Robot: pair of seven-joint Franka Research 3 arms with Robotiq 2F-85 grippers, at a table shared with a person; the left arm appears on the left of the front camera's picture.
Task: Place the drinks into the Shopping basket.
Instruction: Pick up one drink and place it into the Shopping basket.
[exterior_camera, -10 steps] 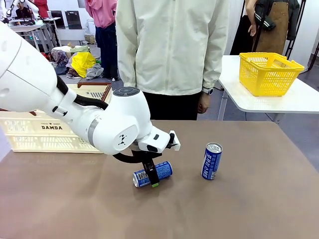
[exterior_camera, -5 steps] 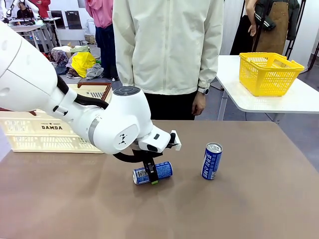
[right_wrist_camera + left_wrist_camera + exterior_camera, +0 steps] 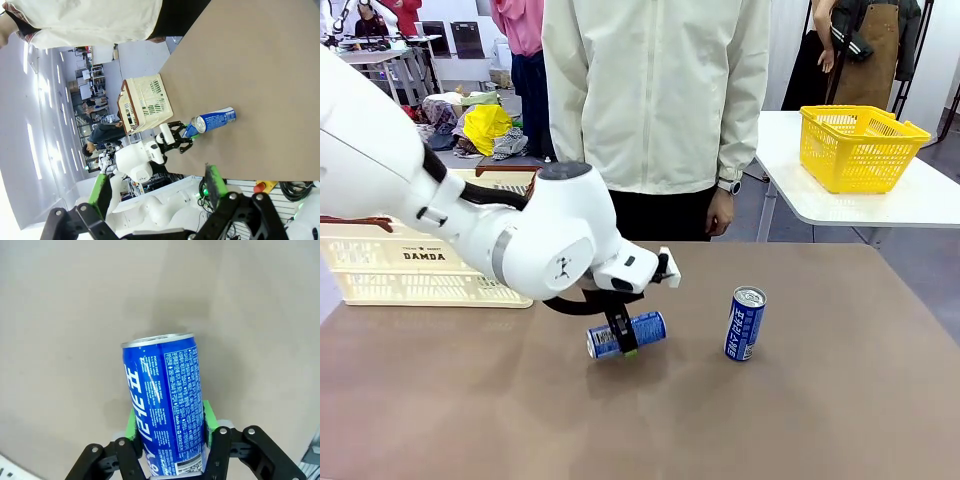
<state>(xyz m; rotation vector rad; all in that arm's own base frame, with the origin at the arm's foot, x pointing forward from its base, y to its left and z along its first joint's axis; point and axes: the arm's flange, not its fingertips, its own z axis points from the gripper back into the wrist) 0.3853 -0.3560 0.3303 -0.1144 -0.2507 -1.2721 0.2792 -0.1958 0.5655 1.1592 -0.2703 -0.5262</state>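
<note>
The left pincer [image 3: 169, 427] is clamped across the blue can [image 3: 160, 385], held sideways near the Shopping basket's [image 3: 410, 270] right end, perhaps barely off the table [image 3: 820, 420]. Its smooth round wall could slip during the carry. The right pincer [image 3: 159, 179] stands apart.

The left arm [image 3: 410, 190] is stretched in from the left and bent downward at the wrist. The left gripper [image 3: 623, 345] is pointed down, its fingers [image 3: 208, 416] clamped across a sideways blue can [image 3: 162, 400]. The right gripper [image 3: 157, 186] is held well apart, its fingers spread wide.
</note>
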